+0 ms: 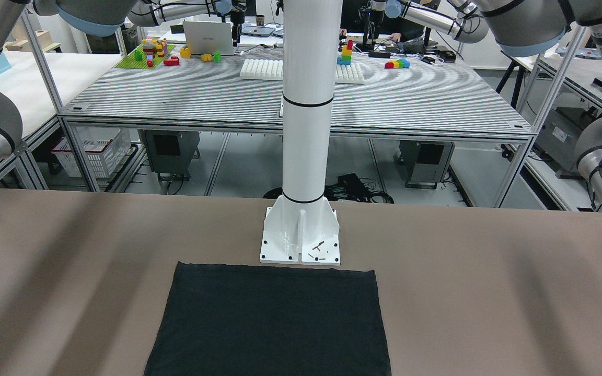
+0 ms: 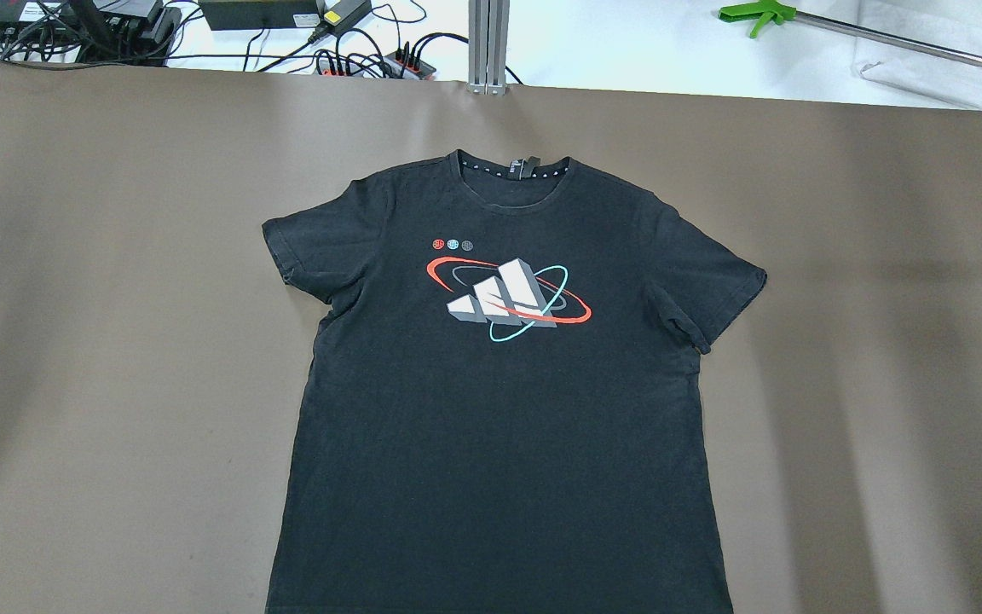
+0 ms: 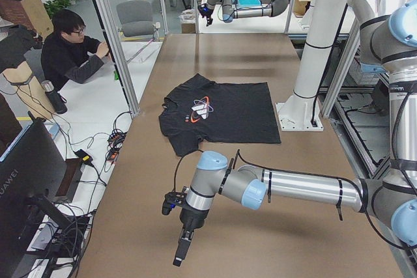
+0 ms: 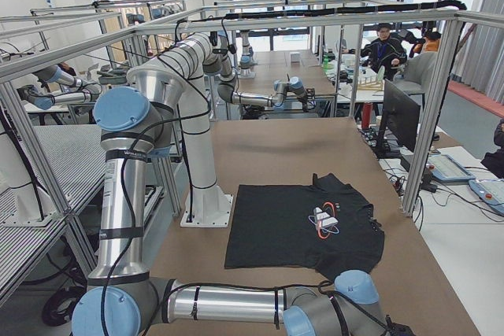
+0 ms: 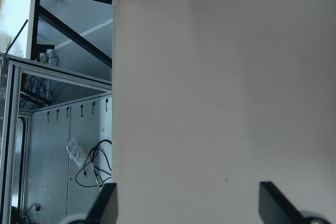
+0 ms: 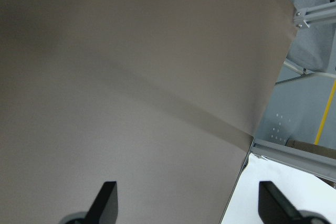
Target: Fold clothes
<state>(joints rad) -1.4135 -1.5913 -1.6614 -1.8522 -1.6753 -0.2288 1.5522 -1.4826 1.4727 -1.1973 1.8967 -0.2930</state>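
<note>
Black T-shirt point(image 2: 499, 426) lies flat, front up, in the middle of the brown table point(image 2: 116, 341), hem just beside the white pole's base plate point(image 1: 301, 243). Chest print point(image 2: 508, 297): three slanted white bars, red and teal rings. Neck label point(image 2: 528, 166) is too small to read. Left gripper point(image 5: 189, 200) and right gripper point(image 6: 189, 200) hover over bare tabletop, well apart from the shirt, fingers spread wide.
</note>
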